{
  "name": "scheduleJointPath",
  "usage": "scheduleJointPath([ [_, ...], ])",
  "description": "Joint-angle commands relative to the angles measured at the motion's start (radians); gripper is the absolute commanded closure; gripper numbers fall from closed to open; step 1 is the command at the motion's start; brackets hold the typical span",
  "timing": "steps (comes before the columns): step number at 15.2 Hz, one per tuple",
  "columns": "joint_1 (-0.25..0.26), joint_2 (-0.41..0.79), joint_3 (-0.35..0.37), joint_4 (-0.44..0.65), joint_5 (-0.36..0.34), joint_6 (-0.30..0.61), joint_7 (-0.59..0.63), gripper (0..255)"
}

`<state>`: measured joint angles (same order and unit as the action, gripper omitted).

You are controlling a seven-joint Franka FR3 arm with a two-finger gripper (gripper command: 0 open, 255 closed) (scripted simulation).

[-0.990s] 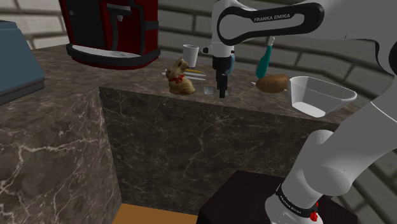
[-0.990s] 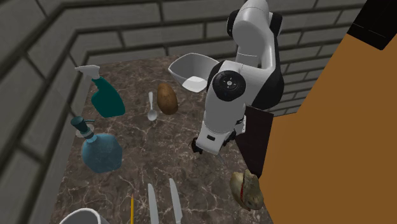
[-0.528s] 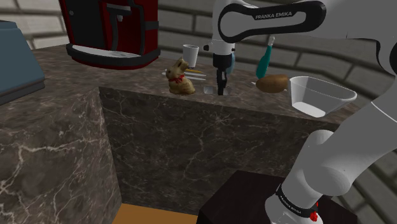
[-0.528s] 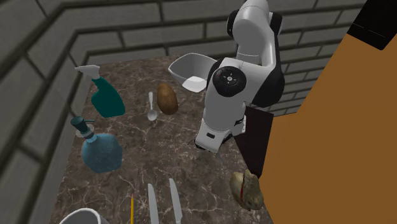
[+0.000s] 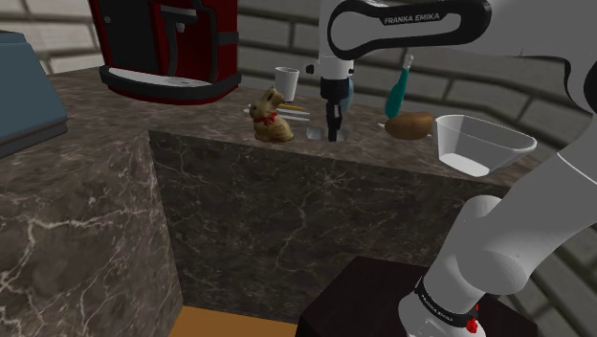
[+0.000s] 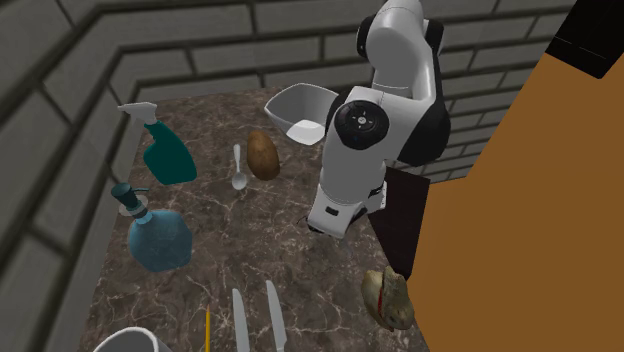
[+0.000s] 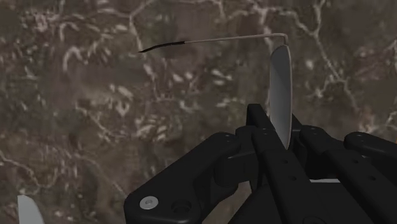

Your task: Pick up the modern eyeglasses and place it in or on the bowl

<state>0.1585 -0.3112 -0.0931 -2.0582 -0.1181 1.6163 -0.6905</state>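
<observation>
The eyeglasses [image 7: 280, 83] have a pale lens and a thin metal temple arm [image 7: 210, 41], and they rest on the dark marble counter [image 5: 239, 182]. My black gripper [image 7: 283, 130] is shut on the eyeglasses, clasping the lens edge between its fingers. In the shoulder view the gripper [image 5: 333, 132] points straight down at the counter's front part, with the eyeglasses [image 5: 315, 136] beside its tips. The pale bowl [image 5: 481, 144] stands to the shoulder view's right, near the counter's end. In the second exterior view the bowl [image 6: 298, 111] lies beyond my arm.
A brown potato [image 6: 263, 155], a spoon [image 6: 238, 168], a teal spray bottle [image 6: 163, 148] and a round blue bottle [image 6: 157, 238] stand on the counter. A bunny figure [image 5: 272, 119], a white cup [image 5: 286, 81], two knives [image 6: 255, 318] and a red coffee machine [image 5: 172, 46] are nearby.
The fingers have gone from open to shut on the eyeglasses. The hand has barely shifted above the same spot on the counter.
</observation>
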Motion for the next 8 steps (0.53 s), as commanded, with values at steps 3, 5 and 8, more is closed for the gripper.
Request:
scheduleJointPath([
  [3, 0.001, 0.002, 0.002, 0.056, 0.001, -0.055, -0.004, 255],
  [5, 0.001, 0.005, 0.003, 0.086, 0.002, -0.082, -0.006, 255],
  [8, 0.001, 0.012, 0.004, 0.132, 0.003, -0.122, -0.01, 255],
])
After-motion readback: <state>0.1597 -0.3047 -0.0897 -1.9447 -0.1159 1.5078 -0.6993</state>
